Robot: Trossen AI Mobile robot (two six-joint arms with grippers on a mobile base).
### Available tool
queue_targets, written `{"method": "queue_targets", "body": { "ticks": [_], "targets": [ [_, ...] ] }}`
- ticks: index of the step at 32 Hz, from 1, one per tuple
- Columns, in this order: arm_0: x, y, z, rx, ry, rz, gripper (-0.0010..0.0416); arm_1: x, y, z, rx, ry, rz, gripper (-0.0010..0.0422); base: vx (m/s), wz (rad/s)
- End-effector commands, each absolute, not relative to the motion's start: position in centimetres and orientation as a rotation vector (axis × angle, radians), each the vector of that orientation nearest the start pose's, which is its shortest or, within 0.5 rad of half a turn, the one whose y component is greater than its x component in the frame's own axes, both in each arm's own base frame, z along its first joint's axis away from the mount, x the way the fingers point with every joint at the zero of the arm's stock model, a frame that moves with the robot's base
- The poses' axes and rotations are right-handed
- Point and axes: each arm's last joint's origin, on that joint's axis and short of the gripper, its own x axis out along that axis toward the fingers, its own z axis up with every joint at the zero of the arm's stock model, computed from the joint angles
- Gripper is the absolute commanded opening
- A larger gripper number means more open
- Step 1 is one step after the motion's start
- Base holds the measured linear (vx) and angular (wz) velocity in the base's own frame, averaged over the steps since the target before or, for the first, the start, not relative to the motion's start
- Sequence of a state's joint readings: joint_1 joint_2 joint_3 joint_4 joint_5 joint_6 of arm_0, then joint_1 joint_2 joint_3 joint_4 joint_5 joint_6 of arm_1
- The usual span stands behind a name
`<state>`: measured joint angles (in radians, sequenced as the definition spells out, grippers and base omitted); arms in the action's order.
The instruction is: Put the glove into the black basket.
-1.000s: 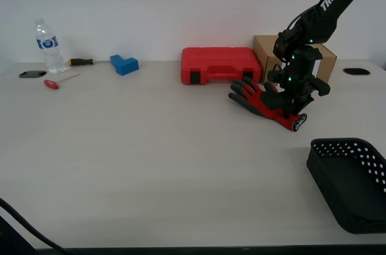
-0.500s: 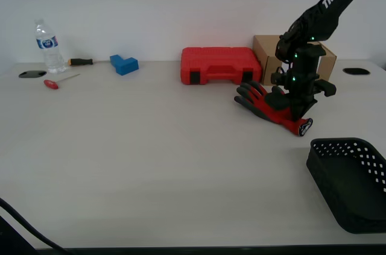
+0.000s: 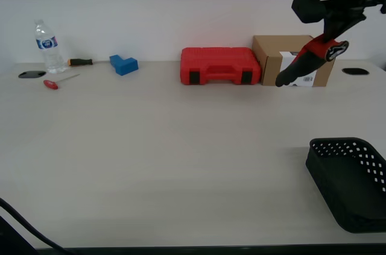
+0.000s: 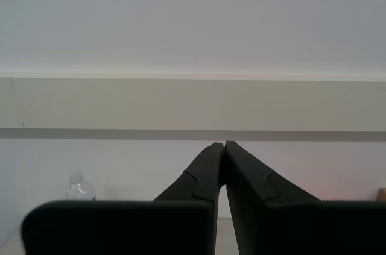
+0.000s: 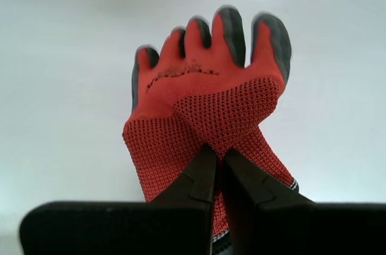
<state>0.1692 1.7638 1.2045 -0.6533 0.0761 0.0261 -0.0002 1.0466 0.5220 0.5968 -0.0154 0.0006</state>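
The red knit glove (image 3: 304, 59) with dark grey fingers hangs in the air at the exterior view's upper right, in front of the cardboard box, with its fingers pointing down and left. My first gripper (image 3: 330, 37) is shut on it near the cuff. In the first wrist view the glove (image 5: 205, 104) spreads out beyond the closed first gripper (image 5: 220, 158), high above the table. The black basket (image 3: 344, 143) stands empty at the table's front right, below and in front of the glove. My second gripper (image 4: 221, 146) is shut and empty, and faces the wall.
A red tool case (image 3: 220, 66) and a cardboard box (image 3: 283, 50) stand at the back, by the wall. A blue block (image 3: 124, 64), a water bottle (image 3: 48, 47) and two screwdrivers (image 3: 59, 81) lie at the back left. The bottle also shows in the second wrist view (image 4: 78, 187).
My first gripper has lifted the glove off the table, up and to the exterior view's right. The glove now hangs well above the table. The basket has not moved.
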Motion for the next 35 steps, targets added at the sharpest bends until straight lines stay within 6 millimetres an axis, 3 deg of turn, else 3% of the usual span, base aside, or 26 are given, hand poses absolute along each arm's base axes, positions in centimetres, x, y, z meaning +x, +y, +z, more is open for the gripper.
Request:
{"method": "queue_targets", "body": {
  "ticks": [1,3,5,7,9,15,23,25,35],
  "targets": [
    [29.7,5.0,19.4,-0.087,1.259,0.036,-0.0002,22.7,0.0,26.9,0.000,-0.076,0.016,0.0000,0.000,0.000],
    [26.4,4.4,19.2,-0.063,1.328,0.019,-0.0002,22.7,0.0,26.9,0.000,-0.076,0.017,0.0000,0.000,0.000],
    [24.7,4.1,19.0,-0.056,1.370,0.005,-0.0002,22.7,0.0,26.9,0.000,-0.075,0.015,0.0000,0.000,0.000],
    [24.1,4.0,18.4,-0.063,1.392,-0.004,-0.0002,22.7,0.0,26.9,0.000,-0.076,0.017,0.0000,0.000,0.000],
    [23.1,3.7,16.6,-0.090,1.473,-0.038,-0.0002,22.7,0.0,26.9,0.000,-0.076,0.017,0.0000,0.000,0.000],
    [22.1,3.5,13.1,-0.117,1.641,-0.051,-0.0002,22.7,0.1,26.9,0.000,-0.077,0.018,0.0000,0.000,0.000],
    [22.3,3.4,10.2,-0.102,1.799,-0.037,-0.0001,22.7,0.1,26.9,0.000,-0.077,0.018,0.0000,0.000,0.000],
    [22.7,3.4,8.6,-0.096,1.827,-0.017,-0.0001,22.7,0.1,26.9,0.000,-0.077,0.018,0.0000,0.000,0.000],
    [23.9,3.2,8.2,-0.112,1.705,-0.042,0.0001,22.7,0.0,26.9,0.000,-0.076,0.017,0.0000,0.000,0.000]
  ]
}}
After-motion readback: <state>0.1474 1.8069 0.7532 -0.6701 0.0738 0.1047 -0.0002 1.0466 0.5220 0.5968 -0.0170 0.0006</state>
